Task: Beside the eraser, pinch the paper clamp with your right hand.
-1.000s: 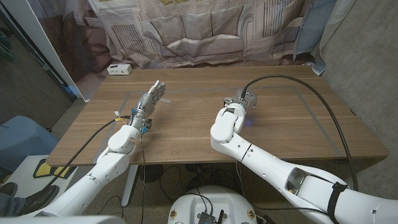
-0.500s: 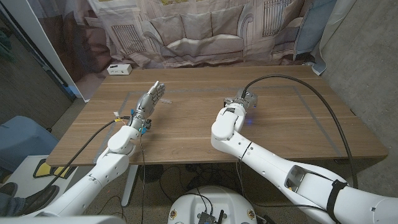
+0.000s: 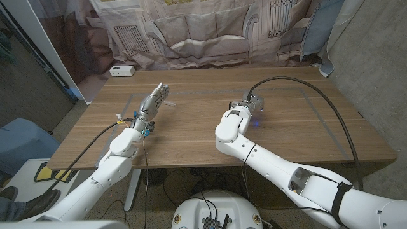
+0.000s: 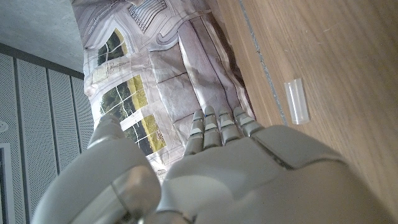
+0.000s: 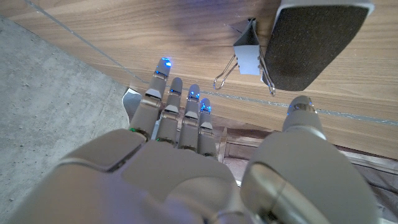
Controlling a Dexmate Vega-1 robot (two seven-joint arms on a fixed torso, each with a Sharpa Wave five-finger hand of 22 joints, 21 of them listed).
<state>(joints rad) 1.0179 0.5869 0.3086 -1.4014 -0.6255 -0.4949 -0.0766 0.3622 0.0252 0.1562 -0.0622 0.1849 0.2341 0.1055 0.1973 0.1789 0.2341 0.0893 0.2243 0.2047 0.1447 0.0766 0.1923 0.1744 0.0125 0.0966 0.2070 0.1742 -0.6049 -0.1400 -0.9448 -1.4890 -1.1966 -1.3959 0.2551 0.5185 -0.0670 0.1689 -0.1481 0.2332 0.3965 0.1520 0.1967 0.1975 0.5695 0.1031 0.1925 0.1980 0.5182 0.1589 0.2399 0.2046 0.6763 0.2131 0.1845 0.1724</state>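
We list the table (image 3: pixel 191 137), wooden, with taped lines across its top. Behind it we see a printed cloth (image 3: pixel 210 32) and, at the far left edge, a white box (image 3: pixel 121 70).

Right hand (image 5: pixel 205 162): above the wood, fingers straight and side by side, thumb apart from them, holding nothing; in the head view we place it at mid-table (image 3: pixel 249 104).

Left hand (image 3: pixel 154 102): raised on the left side, fingers extended together, empty.

Eraser (image 5: pixel 314 43): dark, rounded, beyond the right thumb.

Clamp (image 5: pixel 247 57): white, wire handles, touching the eraser's side, ahead of the right fingertips, ungripped.

Clear tube (image 4: pixel 297 101): lying near the left hand.
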